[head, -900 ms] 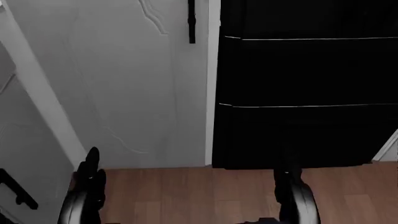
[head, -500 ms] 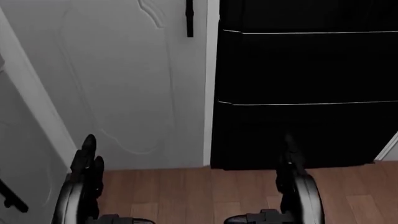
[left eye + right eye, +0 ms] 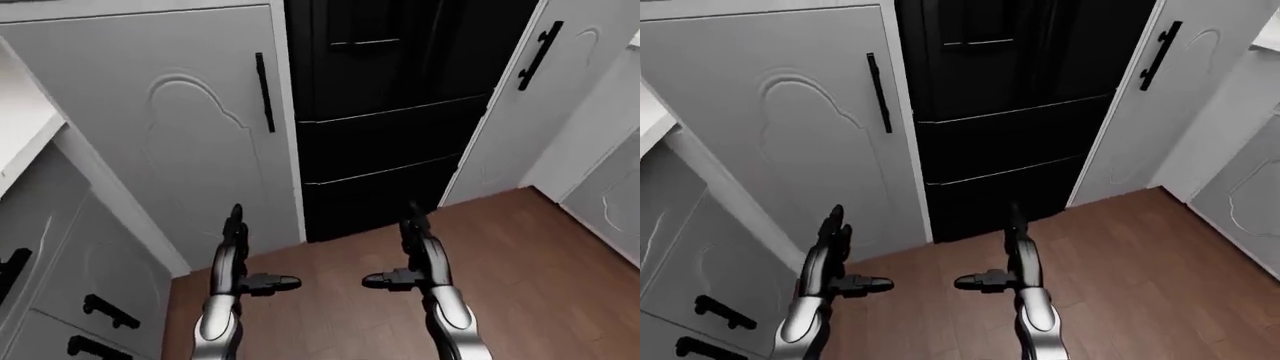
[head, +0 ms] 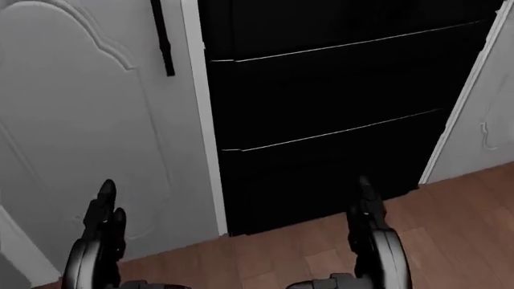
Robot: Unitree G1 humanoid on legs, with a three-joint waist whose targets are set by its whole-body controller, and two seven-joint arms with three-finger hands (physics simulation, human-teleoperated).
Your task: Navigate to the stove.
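Note:
No stove shows in any view. A tall black appliance (image 3: 390,112) with two drawer fronts low down stands between white cabinet doors, straight ahead in the eye views. My left hand (image 3: 255,253) and right hand (image 3: 395,249) are held out low over the wooden floor (image 3: 520,255). Both are open and empty, with fingers straight and thumbs pointing inward. Both stop short of the appliance.
A tall white cabinet door (image 3: 180,135) with a black bar handle (image 3: 264,91) is left of the appliance. Another door (image 3: 520,112) with a handle (image 3: 540,54) is on its right. White drawers (image 3: 60,292) under a countertop (image 3: 20,127) stand at the far left. More cabinet (image 3: 610,187) closes the right.
The whole head view has shifted: the black appliance now sits further left and its lines are tilted, so the camera has turned right. The hands keep the same open pose.

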